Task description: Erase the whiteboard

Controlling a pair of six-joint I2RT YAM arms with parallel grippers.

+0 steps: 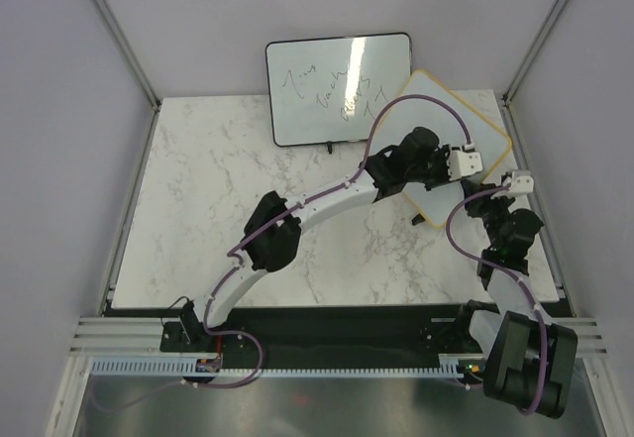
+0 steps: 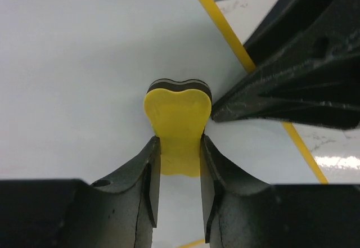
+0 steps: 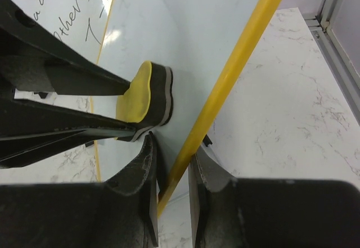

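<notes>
The whiteboard (image 1: 428, 118), the one with the yellow-tan frame, is sitting at the far right of the marble surface (image 1: 218, 209). It is turned at an angle, with one corner pointing toward the far wall. How steeply it is tipping, I cannot tell from here.

The left arm is reaching diagonally across the surface to it. The left hand (image 2: 179, 147) is pinching a yellow eraser (image 2: 177, 113) by its narrow end. The eraser's dark felt side is pressing flat against the board's white face, just left of the yellow frame strip.

The right hand (image 3: 173, 147) is coming in from the near right, and its two fingers are pressed together on the board's right-hand frame edge. It is sitting just beside the eraser.

Behind and to the left, a black-framed whiteboard (image 1: 337, 90) is leaning at the far edge and carrying handwritten lines.
</notes>
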